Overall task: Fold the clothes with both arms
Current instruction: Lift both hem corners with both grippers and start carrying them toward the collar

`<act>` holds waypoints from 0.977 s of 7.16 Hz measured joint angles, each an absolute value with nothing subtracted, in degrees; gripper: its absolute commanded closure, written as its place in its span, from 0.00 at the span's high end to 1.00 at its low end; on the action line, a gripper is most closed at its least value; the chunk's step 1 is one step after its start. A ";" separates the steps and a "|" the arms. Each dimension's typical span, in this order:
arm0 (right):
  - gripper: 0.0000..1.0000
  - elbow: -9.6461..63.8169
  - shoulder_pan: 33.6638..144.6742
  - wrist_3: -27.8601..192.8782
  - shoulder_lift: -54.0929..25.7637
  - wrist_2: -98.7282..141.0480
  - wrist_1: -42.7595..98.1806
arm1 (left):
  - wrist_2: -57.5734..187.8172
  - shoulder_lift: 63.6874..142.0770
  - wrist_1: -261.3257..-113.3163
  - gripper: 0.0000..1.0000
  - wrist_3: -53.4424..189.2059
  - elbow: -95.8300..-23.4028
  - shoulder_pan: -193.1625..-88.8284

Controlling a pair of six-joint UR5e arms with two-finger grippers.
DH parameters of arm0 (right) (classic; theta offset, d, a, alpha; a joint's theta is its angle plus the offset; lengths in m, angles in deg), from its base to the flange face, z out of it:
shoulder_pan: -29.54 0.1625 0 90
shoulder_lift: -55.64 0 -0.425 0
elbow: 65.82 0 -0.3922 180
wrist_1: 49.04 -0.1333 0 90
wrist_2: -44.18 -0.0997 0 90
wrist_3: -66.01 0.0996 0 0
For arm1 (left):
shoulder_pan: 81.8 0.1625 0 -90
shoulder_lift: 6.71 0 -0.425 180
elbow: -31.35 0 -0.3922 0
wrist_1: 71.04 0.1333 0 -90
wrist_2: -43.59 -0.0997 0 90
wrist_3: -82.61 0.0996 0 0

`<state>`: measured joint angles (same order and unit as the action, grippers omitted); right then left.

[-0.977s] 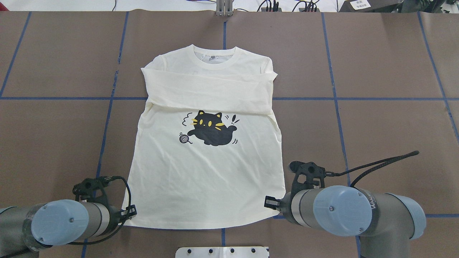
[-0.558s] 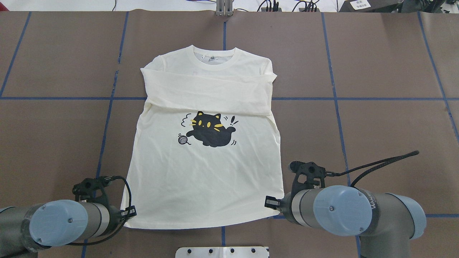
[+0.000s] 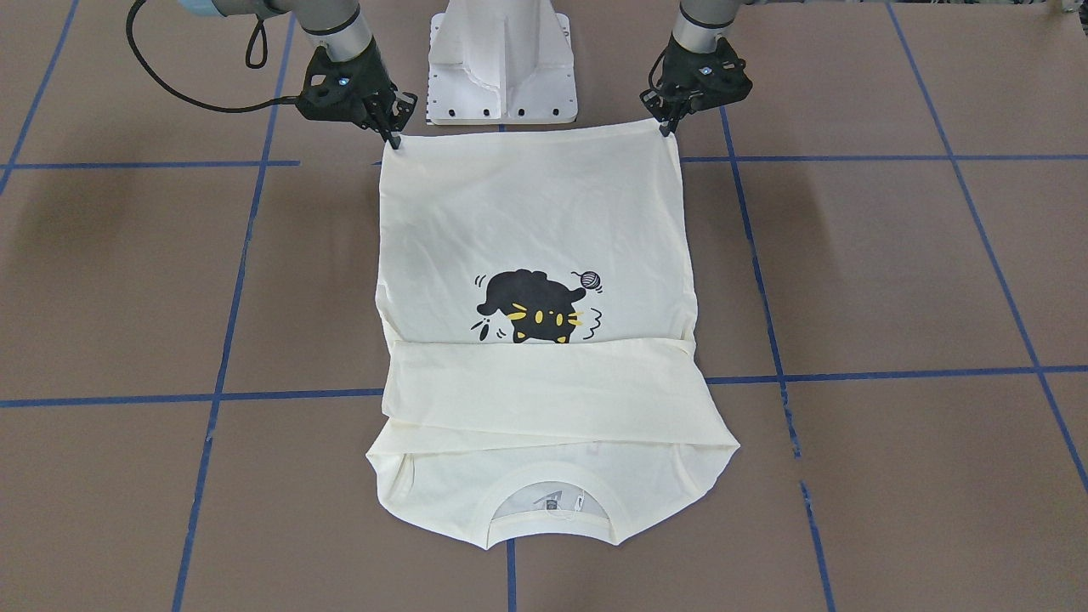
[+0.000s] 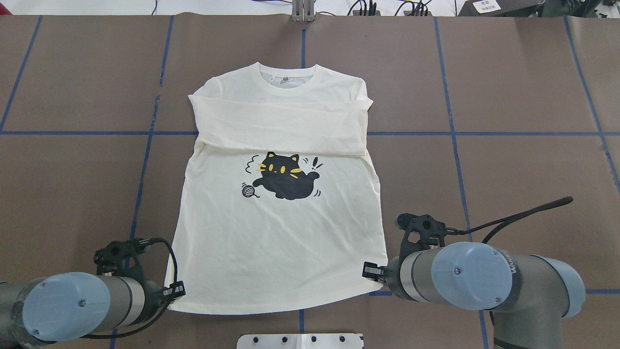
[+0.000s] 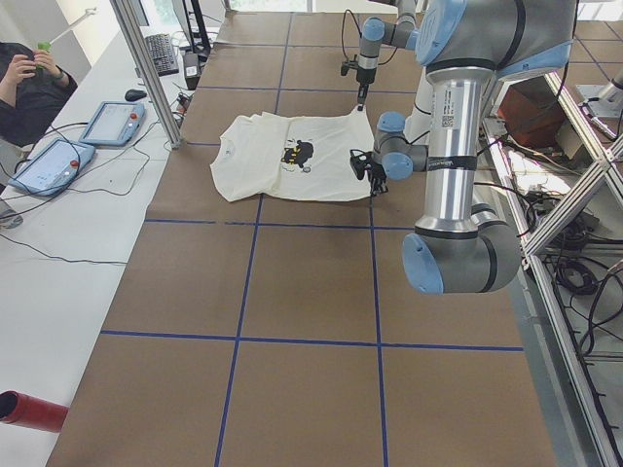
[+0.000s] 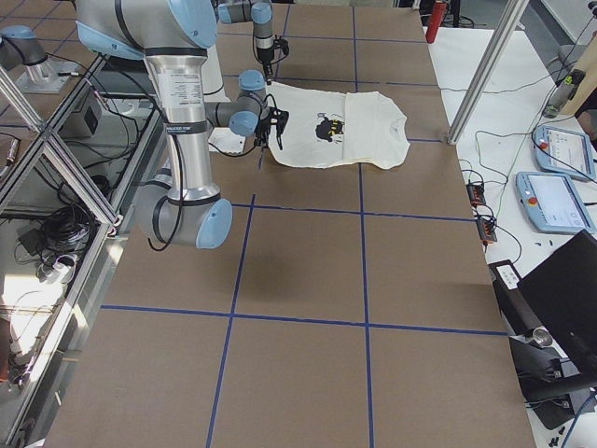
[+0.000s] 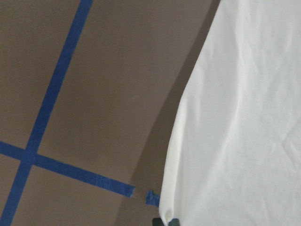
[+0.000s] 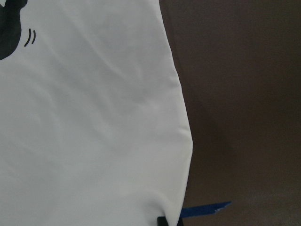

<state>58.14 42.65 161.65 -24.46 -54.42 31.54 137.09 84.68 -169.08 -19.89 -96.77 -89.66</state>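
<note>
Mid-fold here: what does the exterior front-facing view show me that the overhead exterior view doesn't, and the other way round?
Front-facing only: the left end effector and right end effector each pinching a hem corner of the T-shirt. Overhead only: the blue joint caps on wrists that cover those grasps, plus cables at the table's far edge. Both: sleeves folded across the chest, cat print face up.

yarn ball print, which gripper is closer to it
Left. The left gripper holds the shirt by the hem corner on the yarn ball side; the right gripper holds the opposite corner, beyond the cat.
</note>
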 measured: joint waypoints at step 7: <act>0.00 69.54 36.28 161.62 -34.80 -57.64 31.56 | 137.30 90.52 -157.62 0.00 -19.52 -106.96 -81.84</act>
